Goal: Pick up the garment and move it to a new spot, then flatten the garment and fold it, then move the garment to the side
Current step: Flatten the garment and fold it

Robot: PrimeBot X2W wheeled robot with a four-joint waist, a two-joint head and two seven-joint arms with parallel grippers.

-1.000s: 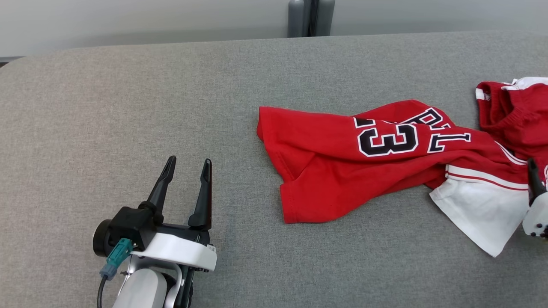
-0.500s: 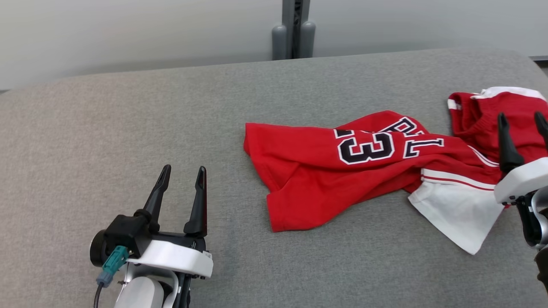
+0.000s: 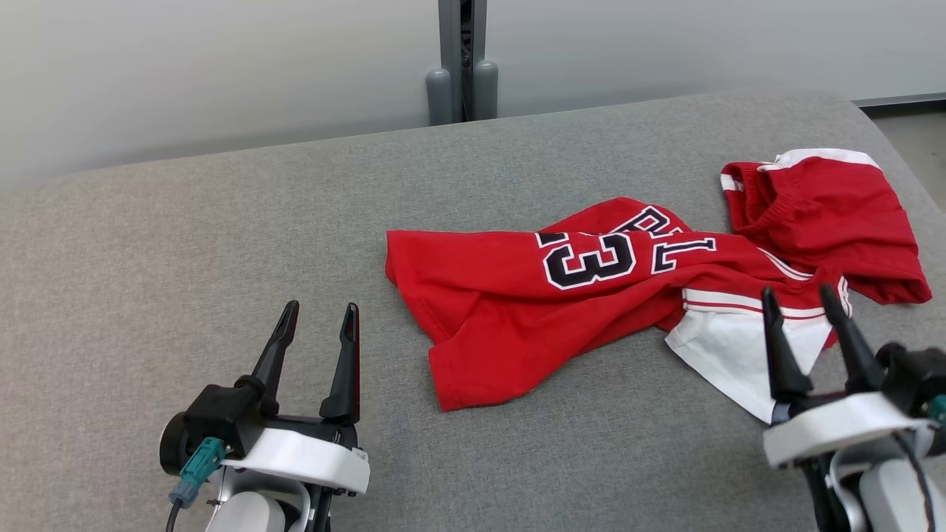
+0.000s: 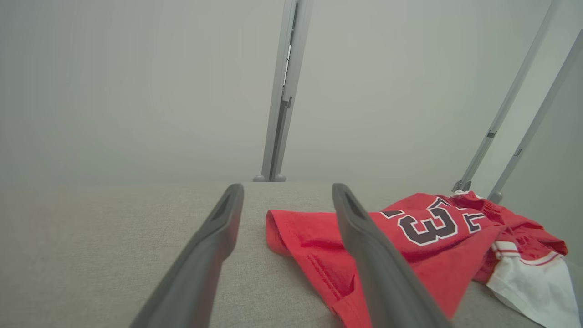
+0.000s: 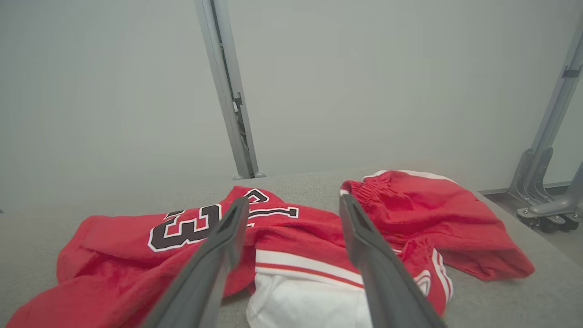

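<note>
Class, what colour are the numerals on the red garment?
The numerals are black, outlined in white; the head view shows them best.

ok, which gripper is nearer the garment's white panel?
Right. The right gripper, open, has fingertips at the white panel; the left gripper, open, sits over the grey surface, left of the garment.

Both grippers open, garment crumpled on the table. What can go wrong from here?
1. The garment lies bunched in overlapping folds. The right gripper, open near the white panel, may pinch several layers and lift it twisted.
2. Its far end lies near the right edge of the table; a pull that way could drop it.
</note>
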